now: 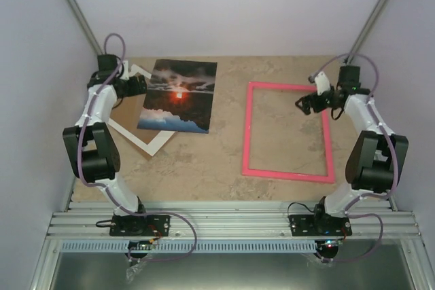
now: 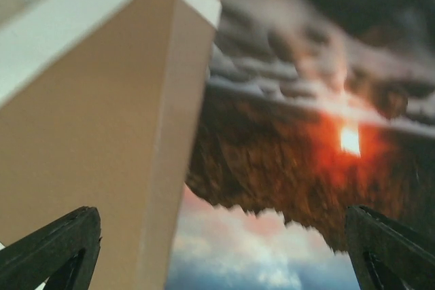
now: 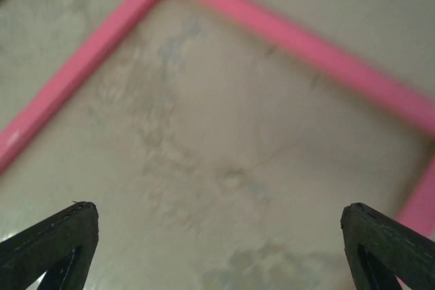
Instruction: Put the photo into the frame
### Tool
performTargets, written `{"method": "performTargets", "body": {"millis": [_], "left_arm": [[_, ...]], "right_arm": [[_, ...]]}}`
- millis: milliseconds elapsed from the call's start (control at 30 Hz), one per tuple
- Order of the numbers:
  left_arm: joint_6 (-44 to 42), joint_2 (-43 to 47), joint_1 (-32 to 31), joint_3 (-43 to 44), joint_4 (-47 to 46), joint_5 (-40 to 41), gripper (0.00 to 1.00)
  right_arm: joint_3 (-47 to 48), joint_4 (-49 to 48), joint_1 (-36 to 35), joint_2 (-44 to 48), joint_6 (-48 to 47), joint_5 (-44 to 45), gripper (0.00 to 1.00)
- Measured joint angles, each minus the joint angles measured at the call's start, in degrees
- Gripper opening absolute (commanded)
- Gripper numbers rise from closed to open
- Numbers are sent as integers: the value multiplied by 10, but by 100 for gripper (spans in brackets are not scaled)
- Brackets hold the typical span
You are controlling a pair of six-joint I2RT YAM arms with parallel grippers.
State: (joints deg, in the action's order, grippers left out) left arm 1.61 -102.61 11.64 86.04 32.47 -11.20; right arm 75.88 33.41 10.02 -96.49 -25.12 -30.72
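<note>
The photo [image 1: 179, 96], a sunset print, lies face up at the back left of the table, partly over a white mat [image 1: 151, 142]. It fills the right part of the left wrist view [image 2: 306, 147]. My left gripper [image 1: 138, 86] is open and empty just left of the photo's left edge. The pink frame [image 1: 289, 171] lies flat at the right; its corner shows in the right wrist view [image 3: 224, 5]. My right gripper [image 1: 307, 104] is open and empty, above the frame's upper right part.
The white mat with a brown back [image 2: 102, 134] lies under the photo's left side. Grey walls close in the back and sides. A metal rail [image 1: 231, 225] runs along the near edge by the arm bases.
</note>
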Motion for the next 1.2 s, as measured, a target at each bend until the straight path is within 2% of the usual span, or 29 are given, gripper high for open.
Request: {"method": "performTargets", "body": {"millis": [200,367,800,1000,1200], "left_arm": [[19,49,-51,-118,-24,37,100],[34,84,-74,-171,-46,61,99],[56,117,-88,-213,-97,97,99],[57,123,-89,-225,-116,103,99],[53,125,-93,-228,-128,102,99]], "right_arm": [[-136,-4,-38,47,3,101,97],[-192,-5,-38,52,13,178,94],[-185,-34,30,-10,50,288,83],[-160,-54,48,-54,67,297,72],[-129,-75,49,-88,88,290,47]]}}
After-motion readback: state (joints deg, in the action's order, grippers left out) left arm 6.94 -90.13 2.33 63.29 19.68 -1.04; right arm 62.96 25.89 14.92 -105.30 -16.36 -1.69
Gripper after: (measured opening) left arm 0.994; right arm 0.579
